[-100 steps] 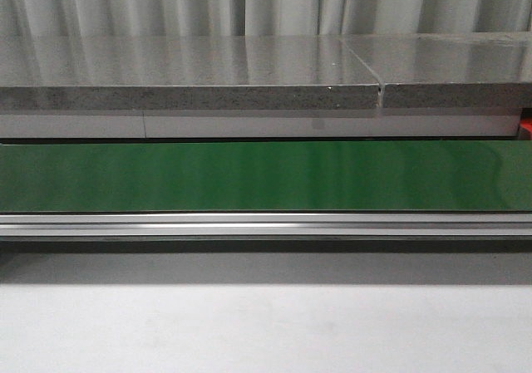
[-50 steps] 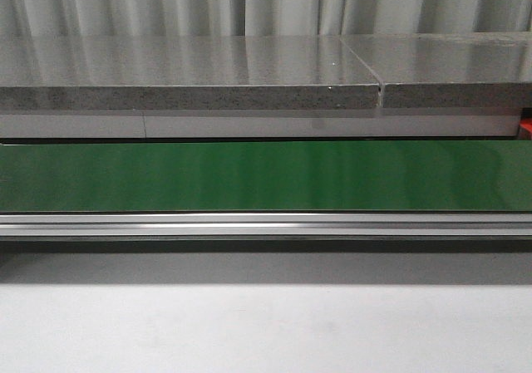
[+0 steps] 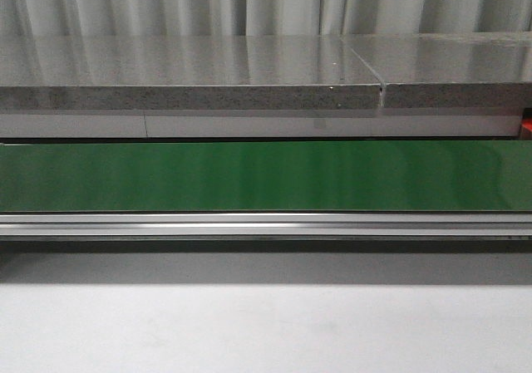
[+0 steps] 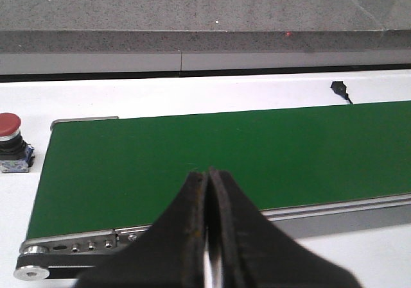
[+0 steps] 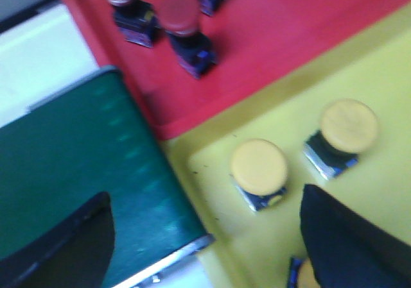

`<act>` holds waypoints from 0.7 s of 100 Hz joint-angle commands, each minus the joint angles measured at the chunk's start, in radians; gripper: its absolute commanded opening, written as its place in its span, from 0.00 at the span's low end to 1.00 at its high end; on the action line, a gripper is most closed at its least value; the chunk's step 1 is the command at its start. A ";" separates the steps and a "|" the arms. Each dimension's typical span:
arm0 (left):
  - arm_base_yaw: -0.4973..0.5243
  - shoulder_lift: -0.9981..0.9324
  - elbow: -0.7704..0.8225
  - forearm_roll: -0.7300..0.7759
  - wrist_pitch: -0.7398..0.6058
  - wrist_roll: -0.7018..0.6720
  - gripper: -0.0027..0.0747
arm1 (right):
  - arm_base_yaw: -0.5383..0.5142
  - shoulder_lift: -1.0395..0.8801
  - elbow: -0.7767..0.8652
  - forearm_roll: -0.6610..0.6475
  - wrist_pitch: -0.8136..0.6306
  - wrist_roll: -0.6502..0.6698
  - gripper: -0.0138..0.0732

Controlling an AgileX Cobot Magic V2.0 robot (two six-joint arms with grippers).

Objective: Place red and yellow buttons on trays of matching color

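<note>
Left tool (image 4: 207,237), bottom centre of the left wrist frame: clenched, black fingers pressed together with nothing between, hanging over the near edge of the green conveyor belt (image 4: 225,156). Beyond, at the far left of that frame, one red button (image 4: 11,142) standing upright on the white surface (image 4: 192,92), just beside the belt's end and apart from the tool.

Right tool (image 5: 205,237): released, two dark fingers spread wide at the bottom corners of the right wrist frame, holding nothing. Between and past them, a yellow tray (image 5: 359,76) carrying yellow buttons (image 5: 259,169), two clear and a third cut off at the bottom edge. Upper centre, a red tray (image 5: 270,38) with red buttons (image 5: 183,34), caps up or tilted; blurred, so the exact count is uncertain.

Front view: bare belt only, no arm, no button.

Likely handling: rigid plastic, light, top-heavy under a smooth domed cap, prone to tipping or slipping. Best taken low, across the squarish dark base, rather than on the rounded cap.
</note>
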 commanded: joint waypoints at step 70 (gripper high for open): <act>-0.009 0.005 -0.026 -0.011 -0.071 -0.002 0.01 | 0.410 -0.479 0.031 0.002 -0.020 -0.247 0.59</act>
